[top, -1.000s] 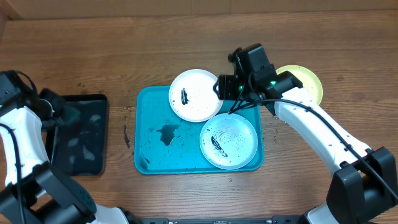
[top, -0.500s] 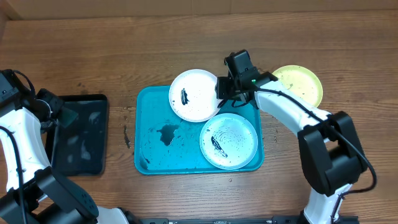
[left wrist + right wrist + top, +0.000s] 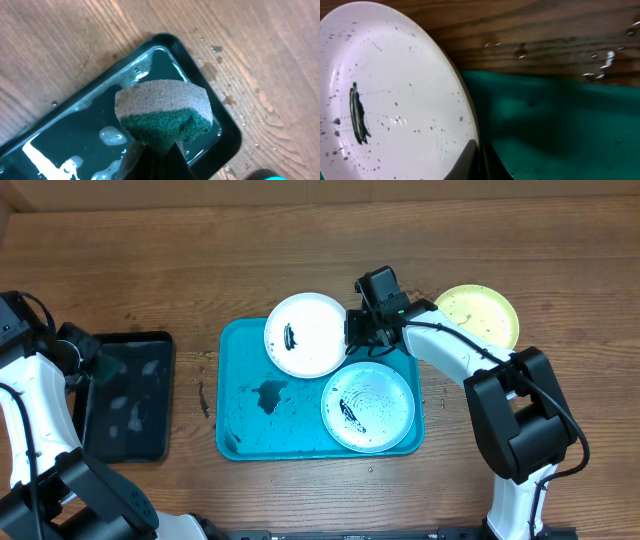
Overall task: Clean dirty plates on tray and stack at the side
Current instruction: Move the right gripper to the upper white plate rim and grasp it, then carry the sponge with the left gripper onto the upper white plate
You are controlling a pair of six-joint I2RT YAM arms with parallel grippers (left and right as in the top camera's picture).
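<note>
A white plate (image 3: 305, 335) with a black smear lies tilted on the far rim of the turquoise tray (image 3: 250, 430). My right gripper (image 3: 352, 332) is shut on its right rim. In the right wrist view the fingers pinch the plate (image 3: 395, 100) at its edge, where the gripper (image 3: 479, 155) sits above the tray (image 3: 560, 130). A mint-rimmed plate (image 3: 368, 408) with a black smear lies flat in the tray's near right corner. A yellow-green plate (image 3: 485, 315) rests on the table to the right of the tray. My left gripper (image 3: 155, 150) is shut on a green-and-brown sponge (image 3: 165, 112).
A black tray (image 3: 130, 395) holding water and foam sits at the left, under the left gripper (image 3: 95, 360). A dark puddle (image 3: 268, 393) marks the turquoise tray's floor. Water drops dot the wood around both trays.
My right gripper moved down-left and shut on the white plate's rim; the plate shifted slightly left. The left arm has not moved.
</note>
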